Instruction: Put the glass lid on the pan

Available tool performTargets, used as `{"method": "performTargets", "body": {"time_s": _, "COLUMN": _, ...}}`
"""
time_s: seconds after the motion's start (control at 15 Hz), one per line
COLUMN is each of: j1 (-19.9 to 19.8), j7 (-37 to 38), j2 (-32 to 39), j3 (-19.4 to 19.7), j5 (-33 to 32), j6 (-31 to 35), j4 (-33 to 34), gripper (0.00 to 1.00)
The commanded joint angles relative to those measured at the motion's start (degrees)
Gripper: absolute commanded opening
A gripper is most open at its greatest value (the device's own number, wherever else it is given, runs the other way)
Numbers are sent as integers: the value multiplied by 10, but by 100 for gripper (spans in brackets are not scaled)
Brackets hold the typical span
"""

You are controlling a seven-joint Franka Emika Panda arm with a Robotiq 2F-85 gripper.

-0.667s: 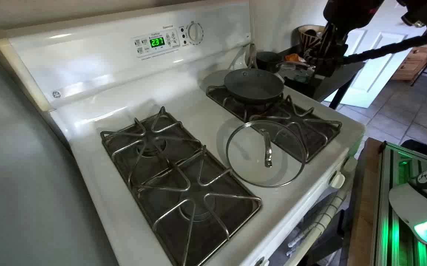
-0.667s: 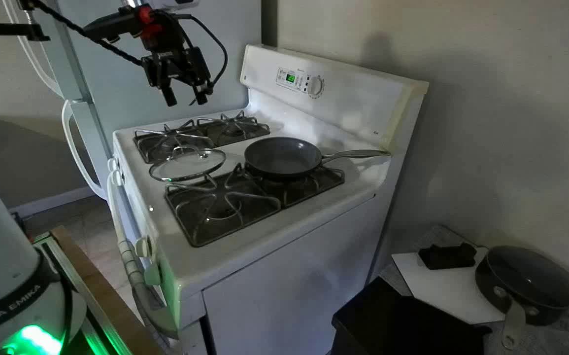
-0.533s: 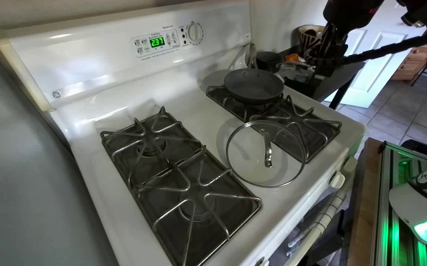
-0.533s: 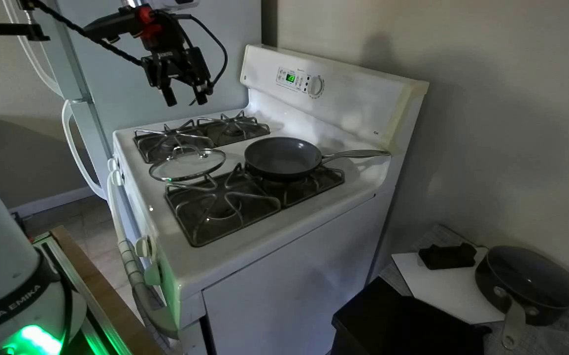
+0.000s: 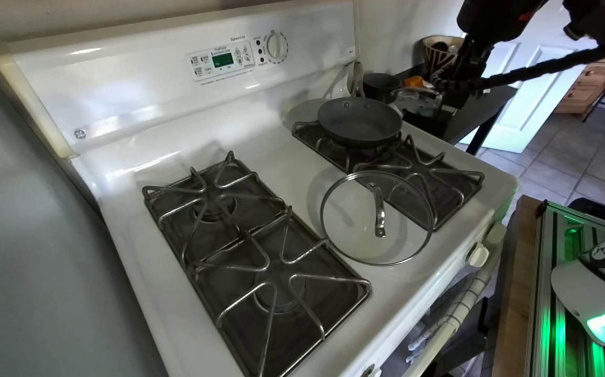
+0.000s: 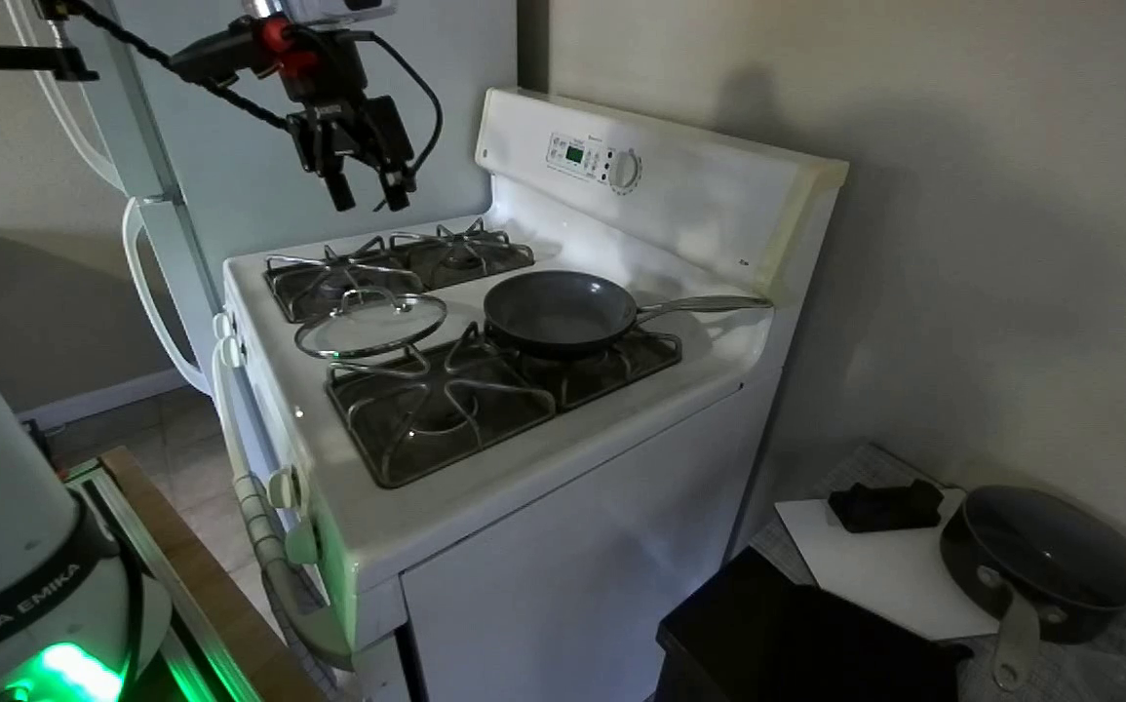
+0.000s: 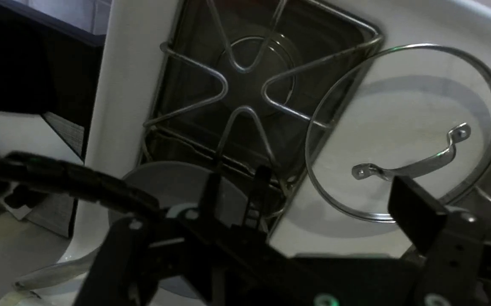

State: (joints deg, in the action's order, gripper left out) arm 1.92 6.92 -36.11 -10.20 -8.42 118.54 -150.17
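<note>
Round clear-glass lid (image 5: 365, 220), thin metal rim, seems propped across the gap between 2 dark, steel-barred burner grates (image 6: 446, 383), its arched metal strap handle (image 5: 380, 210) upward, likely so a grasp from above can reach it. Dark grey, shallow round frying pan (image 6: 563, 307) sits uncovered at the rear of 1 grate, its long grey handle (image 6: 709, 304) aimed toward the white stove's back right corner, which should leave its mouth free. Black 2-fingered pincer (image 6: 368, 202) hangs above, spread wide and holding nothing, presumably to straddle the strap.

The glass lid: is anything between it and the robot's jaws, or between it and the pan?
Nothing visible stands between the open jaws and the glass lid. Toward the pan, burner grate bars lie between, but lifting should clear them.
</note>
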Motion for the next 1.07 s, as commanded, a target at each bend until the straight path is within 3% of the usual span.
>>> {"method": "performTargets", "body": {"time_s": 0.0, "j1": -11, "j7": 133, "j2": 30, "j3": -33, "j5": 10, "j6": 16, "j4": -9, "gripper": 100}}
{"method": "performTargets", "body": {"time_s": 0.4, "j1": -7, "j7": 321, "j2": 103, "j3": -79, "j5": 39, "j6": 33, "j4": 5, "gripper": 100}}
{"method": "performTargets", "body": {"time_s": 0.73, "j1": 6, "j7": 385, "j2": 158, "j3": -83, "j5": 36, "j6": 135, "j4": 1, "gripper": 100}}
{"method": "performTargets", "body": {"time_s": 1.0, "j1": 10, "j7": 406, "j2": 200, "j3": -81, "j5": 32, "j6": 180, "j4": 3, "gripper": 100}}
